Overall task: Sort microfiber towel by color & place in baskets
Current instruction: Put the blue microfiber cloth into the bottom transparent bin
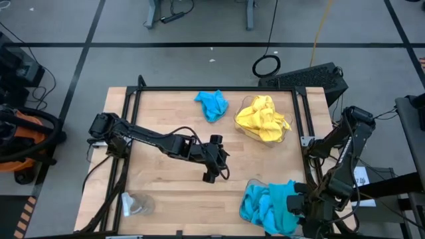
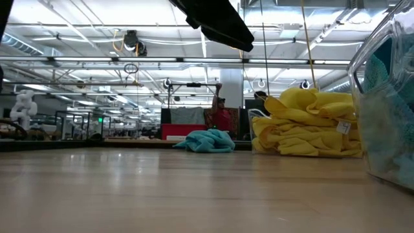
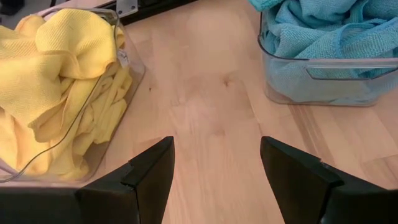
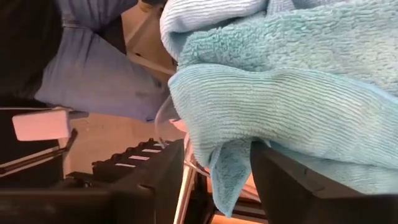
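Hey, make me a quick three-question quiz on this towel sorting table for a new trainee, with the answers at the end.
1. True or false: a loose blue towel lies on the table outside both baskets.
2. The left gripper is: A) clamped on a yellow towel, B) open and empty above bare wood, C) inside the blue basket.
3. Fill in: the basket of yellow towels sits at the table's far edge; the basket near the right gripper holds ____ towels.

Key: 1 true. 2 B. 3 blue.
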You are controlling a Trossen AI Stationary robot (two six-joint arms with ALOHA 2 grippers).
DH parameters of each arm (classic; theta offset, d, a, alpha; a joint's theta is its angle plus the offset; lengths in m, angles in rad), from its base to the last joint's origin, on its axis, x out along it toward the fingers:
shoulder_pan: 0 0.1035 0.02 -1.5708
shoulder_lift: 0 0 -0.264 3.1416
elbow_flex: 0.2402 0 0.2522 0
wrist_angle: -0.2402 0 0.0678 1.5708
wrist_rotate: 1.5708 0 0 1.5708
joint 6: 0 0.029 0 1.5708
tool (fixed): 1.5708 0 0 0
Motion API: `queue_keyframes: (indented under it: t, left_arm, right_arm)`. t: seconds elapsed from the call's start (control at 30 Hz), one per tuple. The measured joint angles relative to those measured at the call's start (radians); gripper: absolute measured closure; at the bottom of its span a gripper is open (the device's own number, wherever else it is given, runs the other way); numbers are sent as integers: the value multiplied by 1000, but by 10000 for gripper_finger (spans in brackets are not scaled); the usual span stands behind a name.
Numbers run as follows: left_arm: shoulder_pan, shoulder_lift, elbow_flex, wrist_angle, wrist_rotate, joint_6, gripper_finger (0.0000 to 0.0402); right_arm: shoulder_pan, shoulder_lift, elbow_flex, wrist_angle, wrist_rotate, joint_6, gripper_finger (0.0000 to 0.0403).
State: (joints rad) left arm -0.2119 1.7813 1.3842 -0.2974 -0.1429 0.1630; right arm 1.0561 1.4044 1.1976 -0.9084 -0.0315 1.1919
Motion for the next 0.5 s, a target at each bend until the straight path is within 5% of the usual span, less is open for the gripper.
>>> queue_keyframes:
  t: [0.3, 0.5]
  left_arm:
    - [2, 0, 0, -4, -21, 1, 158]
    - [32, 0, 0, -55, -203, 7, 158]
  right_arm:
    - [0, 0, 35, -101, 56, -29, 260]
    - [0, 0, 51, -223, 178, -44, 261]
